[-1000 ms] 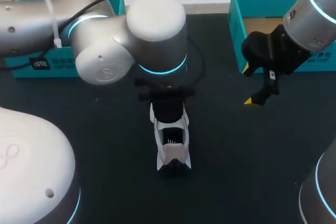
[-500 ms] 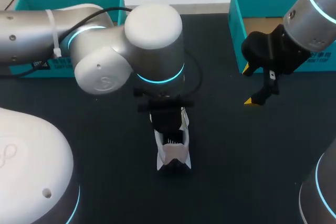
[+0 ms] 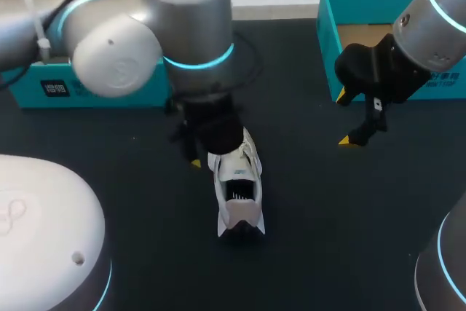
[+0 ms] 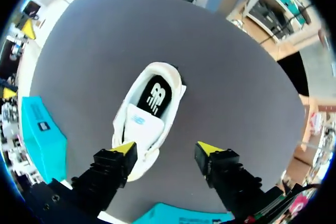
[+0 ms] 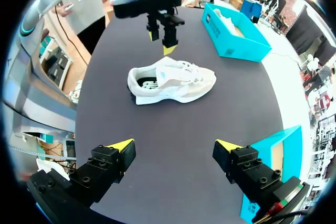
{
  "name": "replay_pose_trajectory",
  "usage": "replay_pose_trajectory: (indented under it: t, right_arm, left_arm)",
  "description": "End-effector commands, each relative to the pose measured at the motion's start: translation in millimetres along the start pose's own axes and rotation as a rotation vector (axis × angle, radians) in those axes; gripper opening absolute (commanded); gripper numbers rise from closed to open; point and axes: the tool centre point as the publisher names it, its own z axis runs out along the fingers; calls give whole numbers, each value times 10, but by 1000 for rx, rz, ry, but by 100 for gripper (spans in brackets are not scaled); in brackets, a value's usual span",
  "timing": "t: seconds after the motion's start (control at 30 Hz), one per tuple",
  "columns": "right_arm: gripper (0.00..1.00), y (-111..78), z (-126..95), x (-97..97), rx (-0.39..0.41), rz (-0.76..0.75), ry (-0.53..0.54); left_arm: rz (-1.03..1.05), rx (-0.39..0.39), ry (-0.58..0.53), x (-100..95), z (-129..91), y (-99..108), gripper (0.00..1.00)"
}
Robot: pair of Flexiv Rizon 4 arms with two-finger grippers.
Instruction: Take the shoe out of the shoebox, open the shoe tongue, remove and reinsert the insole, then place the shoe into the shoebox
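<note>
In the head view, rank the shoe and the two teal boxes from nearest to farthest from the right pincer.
Starting from the right pincer:
1. Teal box on the right: right beside the pincer, at the table's far right.
2. Shoe: in the middle of the table, under the left arm.
3. Teal box on the left: at the far left, across the table.

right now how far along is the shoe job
Done: the shoe is out on the table. In hand: the left gripper, open, hangs over its toe end, gripping nothing; the right gripper is open. The insole lies inside; whether it was out, I cannot tell. Left: the shoe into a teal box.
</note>
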Motion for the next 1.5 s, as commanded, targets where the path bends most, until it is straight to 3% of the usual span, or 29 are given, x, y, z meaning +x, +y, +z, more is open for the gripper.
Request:
replay_pose_trajectory:
  t: [0.03, 0.3, 0.37, 0.5, 0.53, 0.77, 1.03, 1.27, 1.5]
  right_arm:
    - [100, 10, 16, -8, 3, 0, 1]
    - [100, 10, 16, -8, 3, 0, 1]
    - [100, 10, 16, -8, 3, 0, 1]
    - [100, 10, 16, -8, 3, 0, 1]
    - [100, 10, 16, -8, 3, 0, 1]
    - [100, 10, 16, -8, 3, 0, 1]
    - [100, 10, 16, -8, 3, 0, 1]
    - [100, 10, 16, -8, 3, 0, 1]
    - [100, 10, 16, -8, 3, 0, 1]
  left_arm:
    - [-14, 5, -18, 151, -105, 34, 100]
    - [-14, 5, -18, 151, -105, 34, 100]
    - [-169, 23, -46, 247, -79, -68, 100]
    - [-581, -62, -111, 386, -1, -251, 100]
    - [-662, -36, -102, 413, 14, -280, 100]
    - [-895, 10, -143, 498, 87, -449, 100]
    - [-963, 59, -141, 347, 146, -718, 100]
    - [-1026, 77, -130, 203, 394, -937, 100]
    - [-1038, 53, -104, 68, 677, -1015, 98]
